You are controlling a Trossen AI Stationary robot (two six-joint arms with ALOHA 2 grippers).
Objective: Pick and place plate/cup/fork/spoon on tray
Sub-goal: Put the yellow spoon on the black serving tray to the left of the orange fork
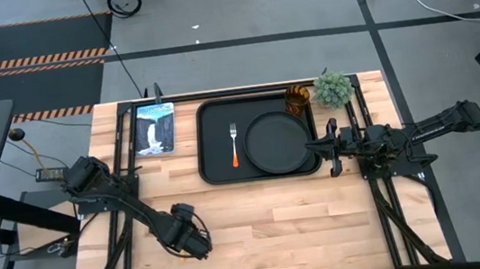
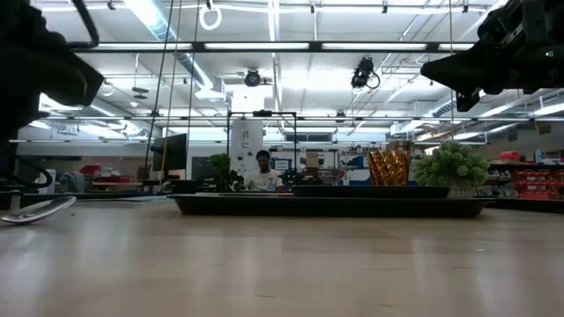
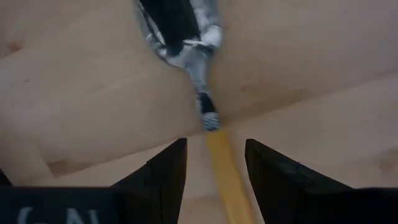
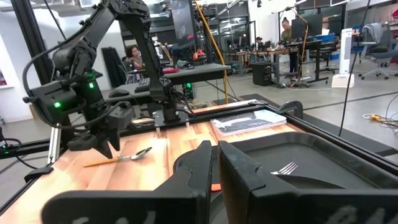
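Observation:
The spoon [image 3: 186, 37] lies flat on the bare wood at the table's near left, with its silver bowl and its yellow-orange handle [image 3: 225, 171] both on the table. My left gripper [image 3: 214, 149] is open and points down, one finger on either side of the handle without touching it; it also shows in the high view [image 1: 193, 241]. The fork [image 1: 234, 144] and the round plate [image 1: 277, 141] lie in the black tray [image 1: 212, 169]. The amber cup [image 1: 298, 99] stands at the tray's far right corner; I cannot tell whether it is on or beside it. My right gripper [image 1: 314, 148] is shut and empty above the tray's right rim.
A small green plant [image 1: 333, 89] stands beside the cup at the far right. A flat picture of a waterfall [image 1: 155, 128] lies left of the tray. Bare wood stretches along the near side [image 1: 305, 227]. A person sits far behind the table [image 2: 262, 172].

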